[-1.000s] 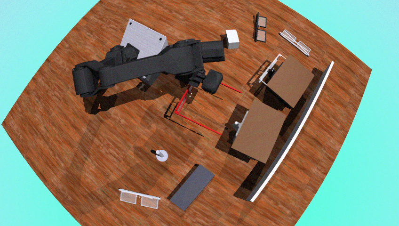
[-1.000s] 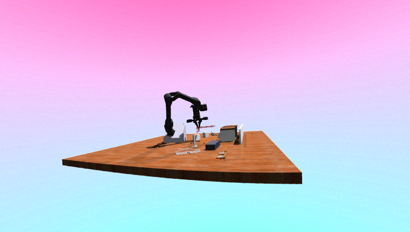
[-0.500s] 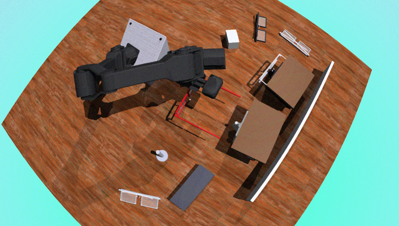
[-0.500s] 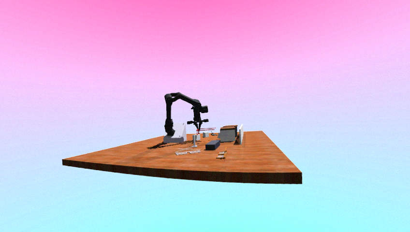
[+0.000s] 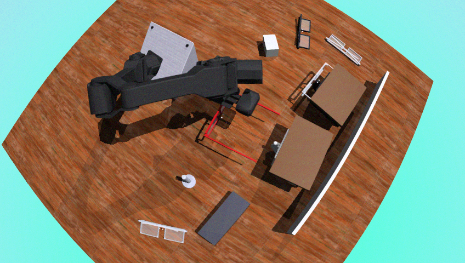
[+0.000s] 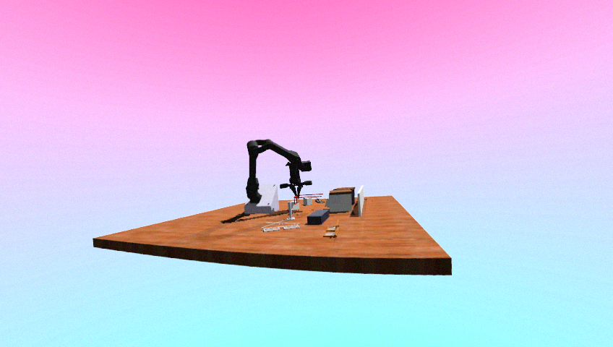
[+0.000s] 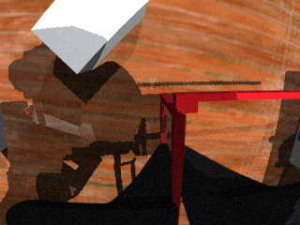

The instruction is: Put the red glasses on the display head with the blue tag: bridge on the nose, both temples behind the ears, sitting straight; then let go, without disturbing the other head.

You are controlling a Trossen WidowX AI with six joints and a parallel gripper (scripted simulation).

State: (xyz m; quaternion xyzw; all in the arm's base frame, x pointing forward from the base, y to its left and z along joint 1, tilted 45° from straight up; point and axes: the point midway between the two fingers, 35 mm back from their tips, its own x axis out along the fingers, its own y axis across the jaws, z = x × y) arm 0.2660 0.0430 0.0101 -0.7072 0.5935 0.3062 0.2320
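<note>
My gripper [image 5: 225, 106] [image 6: 297, 196] [image 7: 169, 150] is shut on the front frame of the red glasses [image 5: 241, 153] [image 6: 296, 198] [image 7: 186, 103]. They are held above the table, both temples stretched towards the display heads, tips short of them. The lower head [image 5: 300, 151] [image 6: 340, 204] in the top view has a pale nose and no glasses seen on it. A head [image 7: 296, 157] at the wrist view's right edge shows a blue patch, apparently the tag of that same head. The other head [image 5: 339, 94] has a black nose and wears white glasses [image 5: 315, 79]. The arm hides part of the red front.
A white panel [image 5: 340, 153] [image 6: 360, 201] stands behind the heads. A white box [image 5: 270, 44] is at the top; a white block [image 7: 80, 44] shows in the wrist view. A small stand [image 5: 188, 181], a dark block [image 5: 223, 218] and loose glasses [image 5: 149, 229] [image 6: 330, 233] lie around.
</note>
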